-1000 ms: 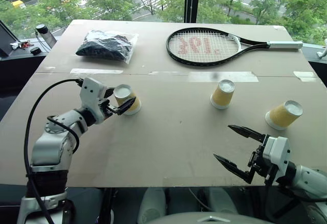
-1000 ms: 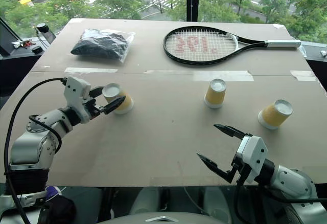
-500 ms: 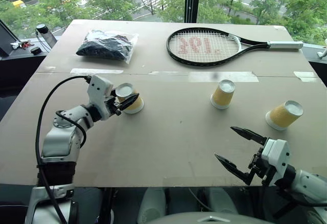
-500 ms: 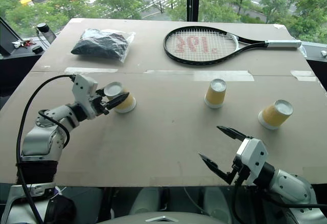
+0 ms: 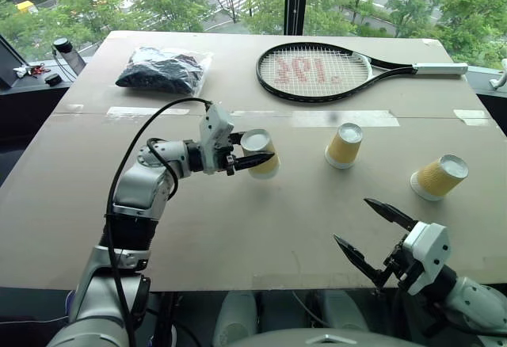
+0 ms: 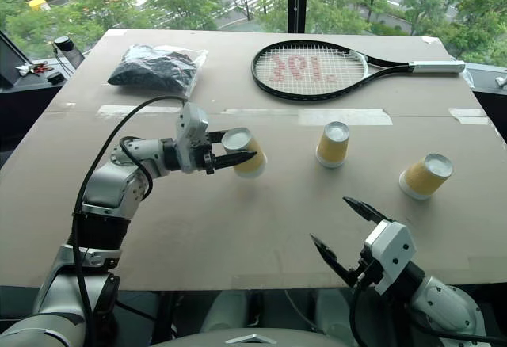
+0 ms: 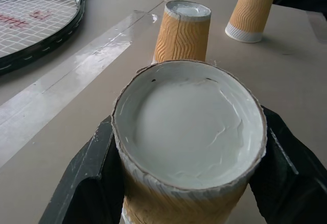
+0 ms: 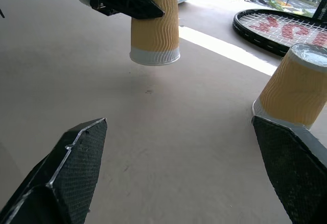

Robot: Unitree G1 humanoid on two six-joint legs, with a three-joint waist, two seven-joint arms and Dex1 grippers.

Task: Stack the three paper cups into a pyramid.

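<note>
The left gripper (image 5: pixel 252 159) grasps one paper cup (image 5: pixel 261 153) lifted clear of the table (image 5: pixel 238 228), upside down, axis near upright, while the middle cup (image 5: pixel 344 145) and right cup (image 5: pixel 438 177) stand inverted beyond the released right gripper (image 5: pixel 371 231)

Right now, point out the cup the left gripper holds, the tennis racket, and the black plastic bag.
held paper cup (image 5: pixel 261 152), left eye view, on its yellow ribbed side.
tennis racket (image 5: pixel 314 71), left eye view, on the strings.
black plastic bag (image 5: pixel 162 70), left eye view, on the bag's middle.
</note>
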